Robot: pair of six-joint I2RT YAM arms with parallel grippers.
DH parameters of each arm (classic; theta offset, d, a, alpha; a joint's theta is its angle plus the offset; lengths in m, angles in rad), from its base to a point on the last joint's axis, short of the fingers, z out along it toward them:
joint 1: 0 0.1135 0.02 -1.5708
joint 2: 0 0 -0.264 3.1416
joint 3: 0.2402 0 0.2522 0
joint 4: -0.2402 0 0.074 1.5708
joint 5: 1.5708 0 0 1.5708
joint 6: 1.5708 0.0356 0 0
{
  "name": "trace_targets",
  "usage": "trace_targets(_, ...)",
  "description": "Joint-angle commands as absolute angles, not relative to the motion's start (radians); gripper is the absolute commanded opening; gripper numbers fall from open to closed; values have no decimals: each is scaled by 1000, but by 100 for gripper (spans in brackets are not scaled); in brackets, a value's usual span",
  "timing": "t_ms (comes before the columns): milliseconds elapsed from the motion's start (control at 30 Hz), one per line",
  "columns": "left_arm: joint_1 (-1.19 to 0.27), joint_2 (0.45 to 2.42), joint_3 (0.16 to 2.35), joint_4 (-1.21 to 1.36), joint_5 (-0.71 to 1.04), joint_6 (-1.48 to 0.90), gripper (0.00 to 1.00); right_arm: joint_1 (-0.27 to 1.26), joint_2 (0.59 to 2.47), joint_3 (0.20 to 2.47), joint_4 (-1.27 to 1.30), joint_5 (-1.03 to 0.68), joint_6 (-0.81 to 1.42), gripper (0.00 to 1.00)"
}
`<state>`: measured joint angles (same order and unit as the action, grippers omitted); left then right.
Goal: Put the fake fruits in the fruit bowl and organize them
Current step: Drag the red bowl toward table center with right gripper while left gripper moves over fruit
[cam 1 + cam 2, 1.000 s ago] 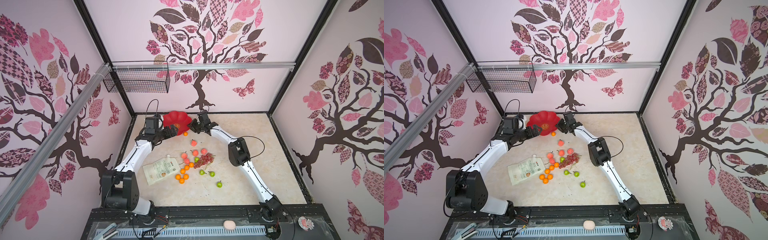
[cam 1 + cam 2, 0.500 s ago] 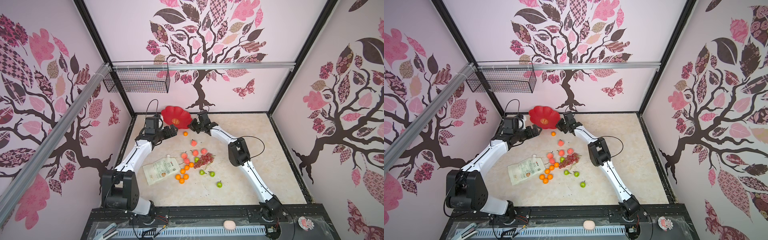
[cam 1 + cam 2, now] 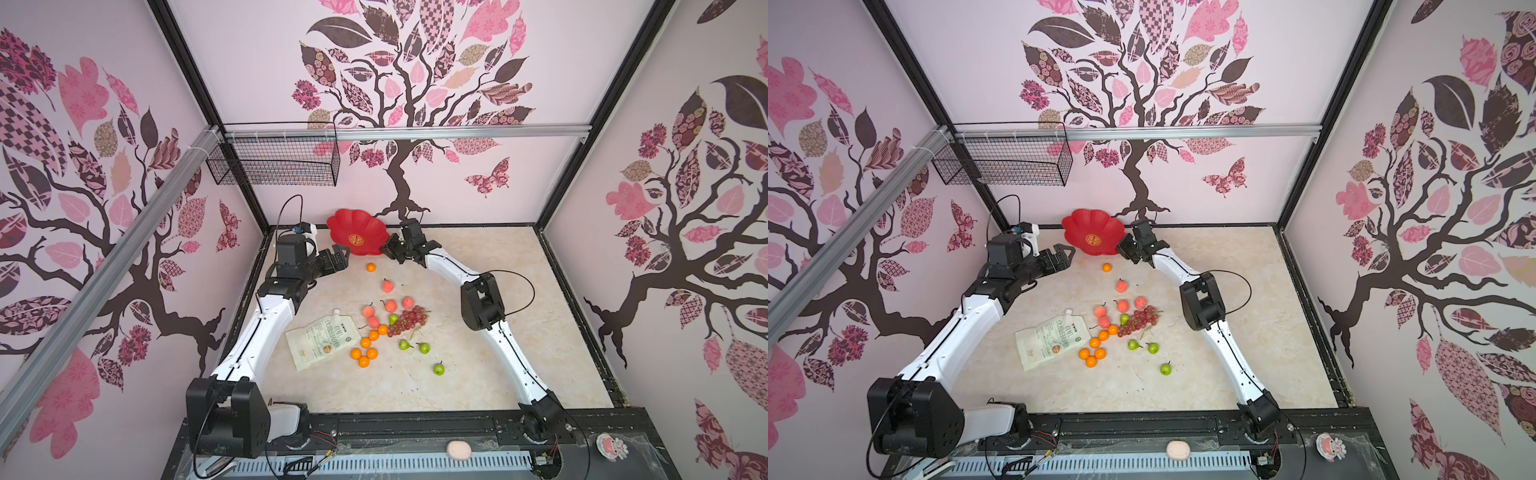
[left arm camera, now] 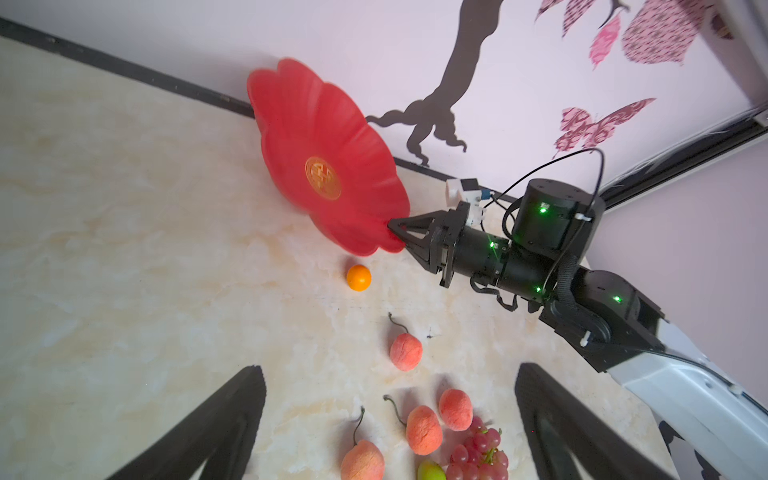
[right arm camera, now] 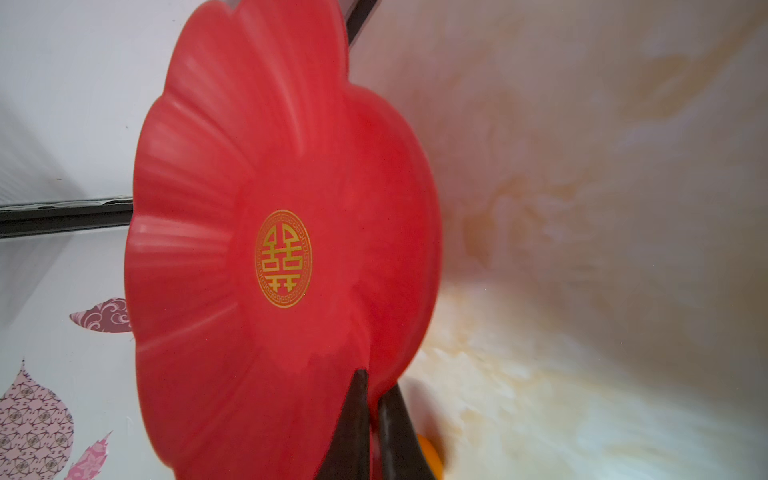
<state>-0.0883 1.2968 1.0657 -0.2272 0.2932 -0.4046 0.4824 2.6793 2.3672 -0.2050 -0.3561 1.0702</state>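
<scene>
The fruit bowl (image 3: 355,230) (image 3: 1092,232), red and flower-shaped with a gold emblem, stands tilted up on its edge near the back wall. My right gripper (image 3: 388,245) (image 5: 374,386) is shut on its rim, one finger on each face. My left gripper (image 3: 338,255) (image 4: 388,372) hangs open just left of the bowl, holding nothing. One orange (image 3: 370,267) and one peach (image 3: 388,285) lie in front of the bowl. Peaches (image 3: 390,306), the grape bunch (image 3: 409,320), several oranges (image 3: 365,353) and pears (image 3: 424,348) are scattered mid-table.
A flat white printed pouch (image 3: 322,338) lies left of the fruit cluster. A black wire basket (image 3: 274,160) hangs on the back-left wall above the table. A lone pear (image 3: 439,368) sits nearer the front. The bowl leans close to the back wall.
My right gripper has closed on the bowl's rim, and the bowl has tipped up so its inside faces forward. The left gripper now stands a little clear of the bowl.
</scene>
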Motion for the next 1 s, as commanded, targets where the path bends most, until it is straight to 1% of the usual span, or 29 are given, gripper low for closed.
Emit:
trace_targets(0, -89, 1322, 1042, -177, 362, -379, 98, 442, 2392, 2227, -175, -328, 966, 0)
trace_targets(133, -112, 1344, 1051, -171, 406, -369, 98, 396, 2184, 1916, -81, -318, 921, 0)
trace_targets(233, -160, 1360, 1063, -187, 407, -344, 98, 351, 2042, 1711, -42, -302, 894, 0)
trace_targets(400, -288, 1393, 1095, -257, 366, -283, 98, 299, 1845, 1470, -97, -234, 771, 0)
trace_targets(533, -378, 1414, 1107, -285, 342, -251, 98, 289, 1703, 1307, -140, -165, 673, 0)
trace_targets(733, -509, 1442, 1132, -351, 258, -184, 98, 268, 1565, 1122, -165, -108, 624, 0)
trace_targets(967, -557, 1484, 1151, -370, 262, -172, 98, 233, 1533, 1007, -153, -106, 640, 0)
